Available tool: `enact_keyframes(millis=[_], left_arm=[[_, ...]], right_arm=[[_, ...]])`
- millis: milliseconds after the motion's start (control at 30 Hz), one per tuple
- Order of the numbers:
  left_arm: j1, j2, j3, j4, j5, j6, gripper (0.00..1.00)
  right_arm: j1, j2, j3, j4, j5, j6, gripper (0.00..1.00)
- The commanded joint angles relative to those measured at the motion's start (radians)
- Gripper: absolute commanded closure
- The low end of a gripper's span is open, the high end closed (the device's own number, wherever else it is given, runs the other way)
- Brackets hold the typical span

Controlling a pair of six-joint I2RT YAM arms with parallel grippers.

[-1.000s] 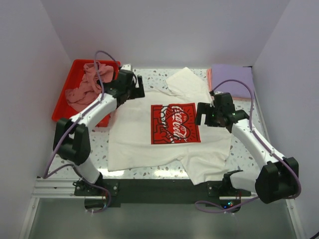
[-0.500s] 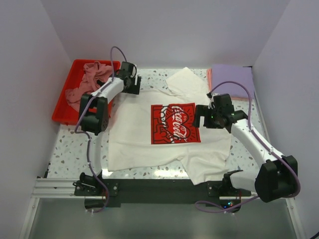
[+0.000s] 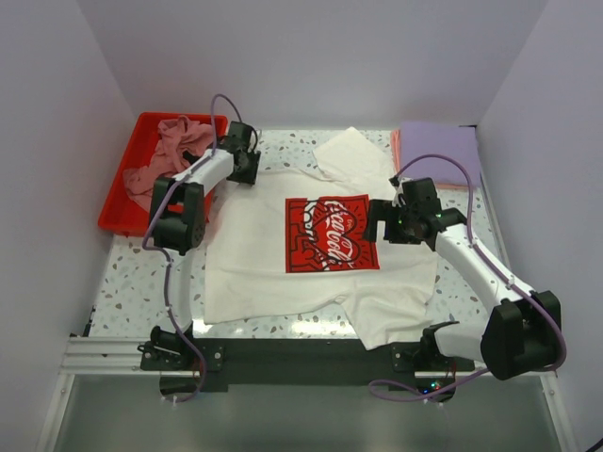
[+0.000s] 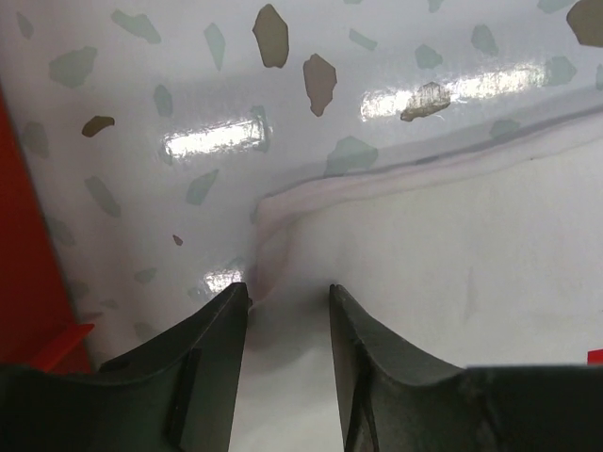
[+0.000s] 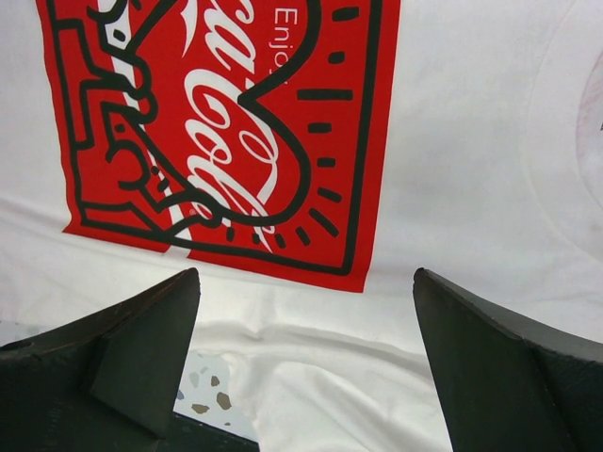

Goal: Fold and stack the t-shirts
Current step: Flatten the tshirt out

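The white t-shirt [image 3: 254,254] with the red Coca-Cola print [image 3: 330,233] lies spread flat on the table. My left gripper [image 3: 247,162] is down at its far left corner. In the left wrist view the left gripper [image 4: 287,290] has its jaws drawn close but still apart, straddling the hem corner of the white cloth [image 4: 452,245]. My right gripper [image 3: 400,221] hovers wide open over the shirt's right side. In the right wrist view the right gripper [image 5: 306,275] has nothing between its fingers, with the print [image 5: 236,122] beyond them.
A red tray [image 3: 122,202] at the back left holds crumpled pink t-shirts [image 3: 170,151]. A folded lavender t-shirt [image 3: 438,151] lies on a salmon-pink one [image 3: 396,146] at the back right. Speckled tabletop [image 4: 188,94] shows past the shirt's corner.
My left arm has lowered to the shirt's far left corner, and its jaws have narrowed from wide open. The right arm has barely moved.
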Motion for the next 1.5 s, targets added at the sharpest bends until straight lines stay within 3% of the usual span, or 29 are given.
enact_keyframes(millis=[0,133,167,267,500,700,967,1067,1367,1467], left_arm=[[0.0,0.005,-0.017,0.015,0.022,0.002,0.56],[0.0,0.013,-0.019,0.009,0.009,-0.009,0.68],[0.0,0.011,-0.019,0.011,0.012,-0.013,0.79],[0.0,-0.018,-0.029,0.017,0.033,-0.036,1.0],[-0.055,-0.209,-0.189,0.089,-0.054,-0.131,1.0],[-0.212,-0.338,-0.379,0.103,-0.276,-0.265,1.0],[-0.35,-0.44,-0.538,0.064,-0.372,-0.527,1.0],[-0.416,-0.467,-0.571,0.055,-0.376,-0.587,0.84],[-0.517,-0.489,-0.654,0.063,-0.306,-0.69,0.71],[-0.539,-0.532,-0.655,0.043,-0.311,-0.684,0.6]], right_arm=[[-0.003,-0.012,-0.006,0.018,-0.011,-0.013,0.01],[-0.001,-0.015,-0.01,0.021,-0.012,-0.013,0.01],[-0.001,-0.014,-0.01,0.021,-0.012,-0.013,0.01],[-0.001,-0.015,-0.01,0.024,-0.016,-0.012,0.01],[-0.001,-0.023,-0.018,0.027,-0.02,-0.01,0.01],[-0.001,-0.025,-0.024,0.035,-0.034,-0.009,0.01],[-0.001,-0.028,-0.032,0.042,-0.036,-0.005,0.01],[-0.003,-0.022,-0.035,0.047,-0.037,-0.002,0.01],[-0.003,-0.04,-0.039,0.041,-0.022,-0.002,0.01],[-0.001,-0.04,-0.041,0.042,-0.022,-0.002,0.01]])
